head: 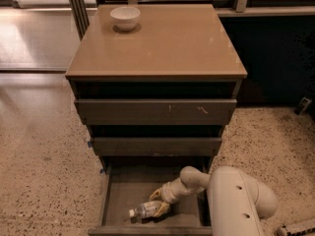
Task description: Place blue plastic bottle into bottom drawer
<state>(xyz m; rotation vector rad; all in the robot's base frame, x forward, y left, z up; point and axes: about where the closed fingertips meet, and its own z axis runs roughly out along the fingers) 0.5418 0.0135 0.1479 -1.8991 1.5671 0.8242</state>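
Note:
The blue plastic bottle lies on its side on the floor of the bottom drawer, white cap pointing left. The drawer is pulled out below two shallower drawers. My gripper reaches down into the drawer from the right. Its yellowish fingers stand apart at the bottle's right end, and the lower finger touches or overlaps the bottle. The white arm fills the lower right.
A white bowl sits at the back left of the cabinet top. The two upper drawers are slightly open. Speckled floor surrounds the cabinet; a dark wall stands at the right.

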